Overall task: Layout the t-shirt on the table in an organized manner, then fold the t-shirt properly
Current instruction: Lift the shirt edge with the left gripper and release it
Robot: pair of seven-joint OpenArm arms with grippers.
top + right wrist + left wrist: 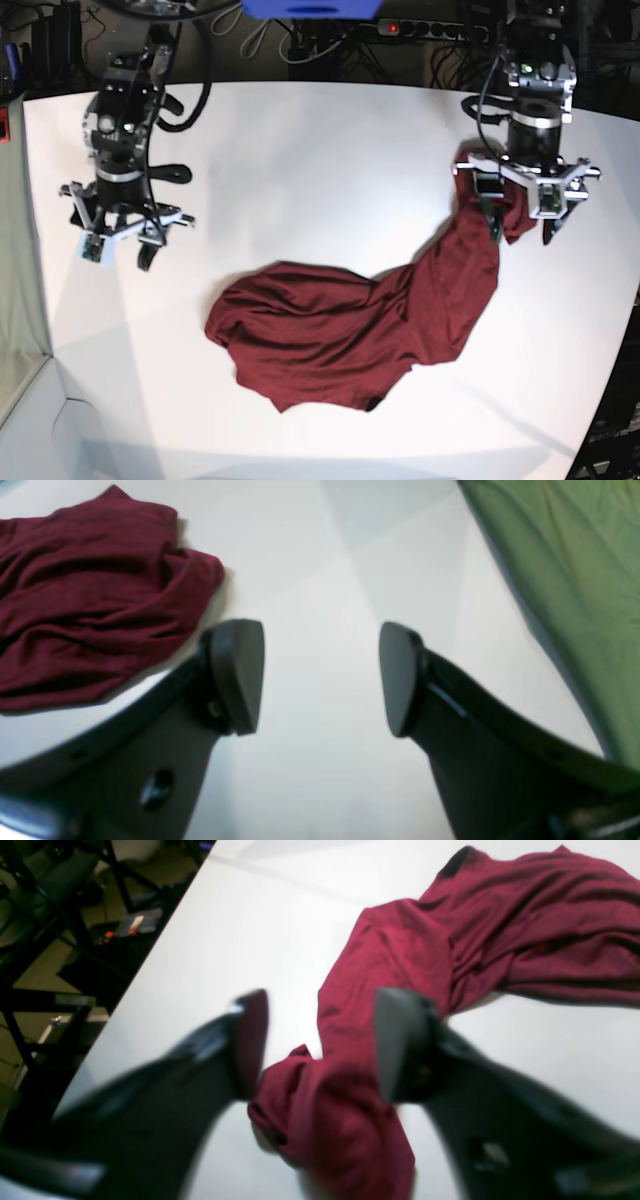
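The maroon t-shirt [330,335] lies crumpled on the white table [320,150], with one long part stretched up to the right. My left gripper [521,232] is at that end. In the left wrist view my left gripper [320,1040] is open, and a bunched part of the t-shirt [380,970] lies between and below its spread fingers. I cannot tell whether the fabric touches them. My right gripper [118,255] is open and empty over bare table, left of the shirt. In the right wrist view my right gripper [320,675] has the t-shirt [100,605] at its upper left.
A green cloth [575,580] hangs past the table's edge beside my right arm. Dark frames and floor clutter [75,940] lie beyond the table's edge near my left arm. Cables and a power strip [420,30] run behind the table's far edge.
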